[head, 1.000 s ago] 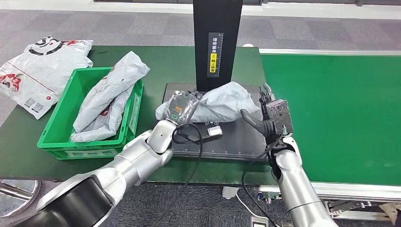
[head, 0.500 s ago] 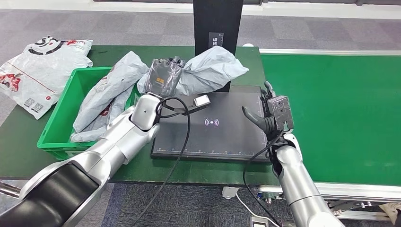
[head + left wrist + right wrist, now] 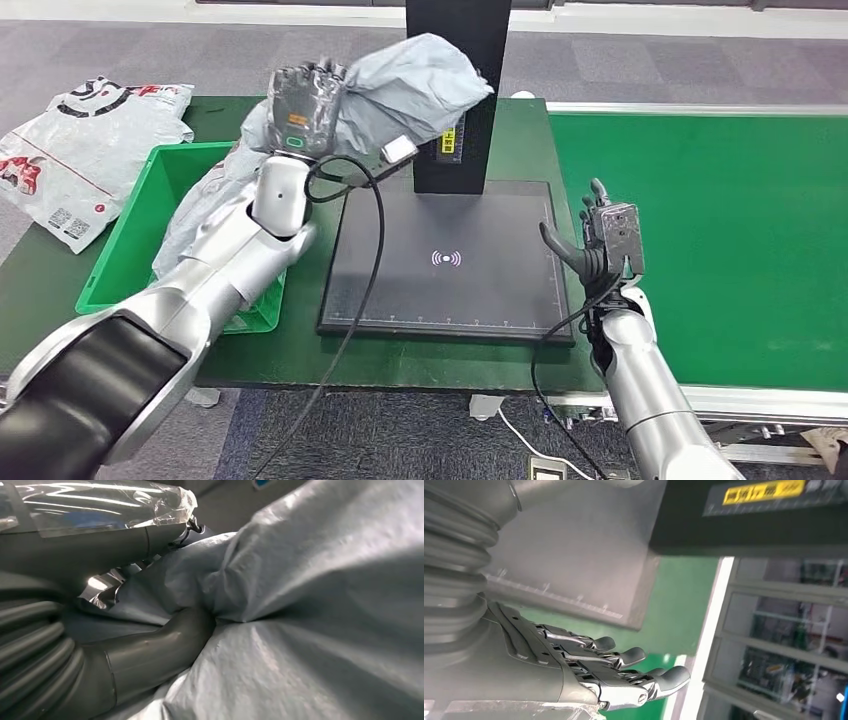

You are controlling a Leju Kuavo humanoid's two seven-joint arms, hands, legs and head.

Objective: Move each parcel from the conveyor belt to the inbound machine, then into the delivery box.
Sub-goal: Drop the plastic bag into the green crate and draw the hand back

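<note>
Grey parcel [image 3: 415, 85] now up in the air, clear of the scanner pad [image 3: 450, 262] — a second ago it lay crumpled on that pad, half a second ago it was just lifting off its left edge. Left hand [image 3: 303, 100] grips it by one bunched end, fingers closed into the film; the left wrist view shows the thumb [image 3: 150, 655] pressed deep into a fold. The scan step looks finished; the carry toward the green crate [image 3: 150, 190] left of the pad is under way.

Parcel: soft matte grey poly bag, wrinkled, slack, drooping from the grip — likely to swing or slip.

Right hand [image 3: 600, 235] off the pad's right edge, fingers spread and upright, holding nothing; it has drawn back slightly from the pad.

Pad: flat, dark, hard, a ruled scale along its near edge. Black post [image 3: 458, 95] rises behind it. Crate: rigid plastic, another grey bag [image 3: 200, 215] already inside. White printed bag [image 3: 90, 150] lies beyond the crate. Green belt [image 3: 720, 240] to the pad's right.
</note>
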